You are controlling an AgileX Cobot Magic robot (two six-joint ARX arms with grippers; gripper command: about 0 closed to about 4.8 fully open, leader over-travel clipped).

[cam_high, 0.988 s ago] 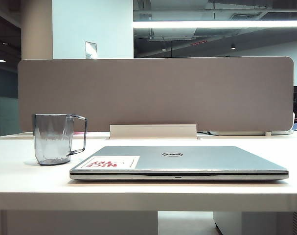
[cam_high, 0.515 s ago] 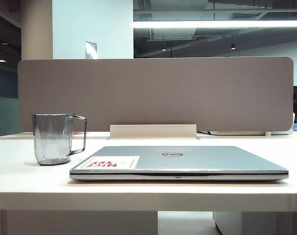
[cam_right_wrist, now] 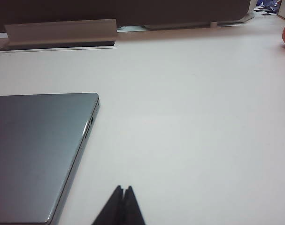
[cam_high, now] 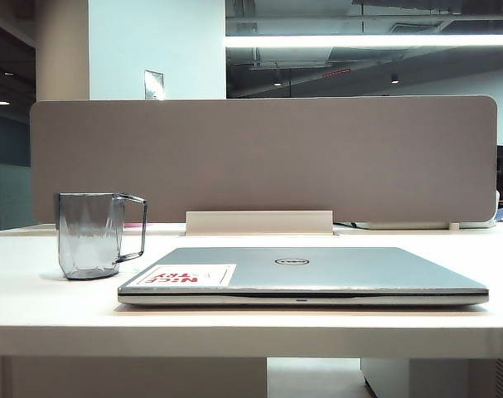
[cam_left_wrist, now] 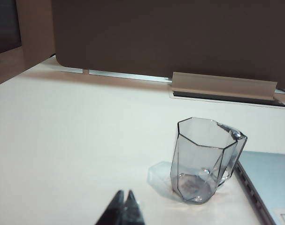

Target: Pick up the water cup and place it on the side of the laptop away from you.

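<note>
The left gripper (cam_left_wrist: 124, 206) hangs over the bare white table (cam_left_wrist: 76, 140) with its jaws pressed together, grasping nothing. The water cup (cam_left_wrist: 205, 159) stands upright on the table ahead of it and off to one side, apart from the fingertips, just beside the edge of the closed laptop (cam_left_wrist: 269, 183). The right gripper (cam_right_wrist: 124, 201) is likewise clenched and empty, poised near the laptop's (cam_right_wrist: 39, 150) opposite edge.
</note>
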